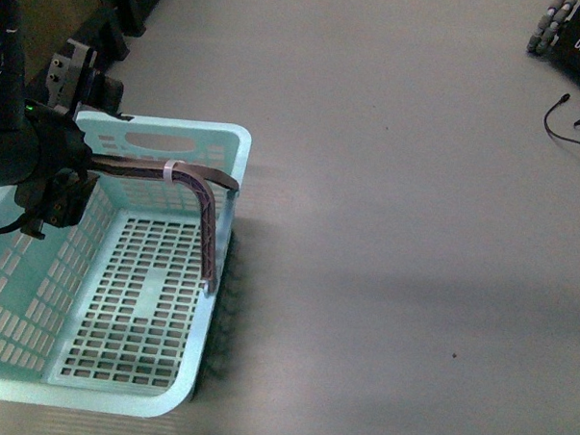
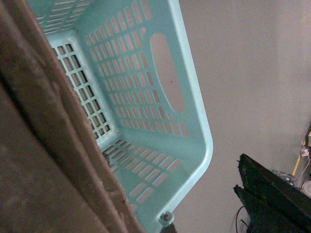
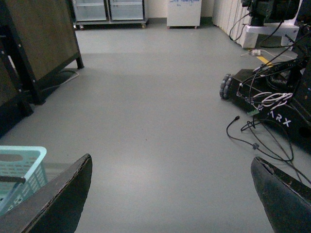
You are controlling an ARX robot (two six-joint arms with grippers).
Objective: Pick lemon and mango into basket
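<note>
The light teal basket (image 1: pixel 224 176) hangs at the left of the front view, its slotted floor bare inside. My left gripper (image 1: pixel 85 160) is shut on the brown swing handle (image 1: pixel 200 185), near its white tie (image 1: pixel 172 169). In the left wrist view the basket's wall (image 2: pixel 194 121) with an oval hand-hole fills the middle, and the handle (image 2: pixel 43 145) runs close across the lens. My right gripper (image 3: pixel 172 170) is open over bare grey floor, with a corner of the basket (image 3: pixel 22 155) beside one finger. No lemon and no mango is in view.
A black wheeled robot base (image 3: pixel 272 92) with loose cables (image 3: pixel 252 131) stands on the floor; its corner (image 1: pixel 577 42) and a cable (image 1: pixel 568 129) show far right in the front view. Dark wooden furniture (image 3: pixel 43 39) stands further off. Grey floor (image 1: pixel 414 233) spreads right of the basket.
</note>
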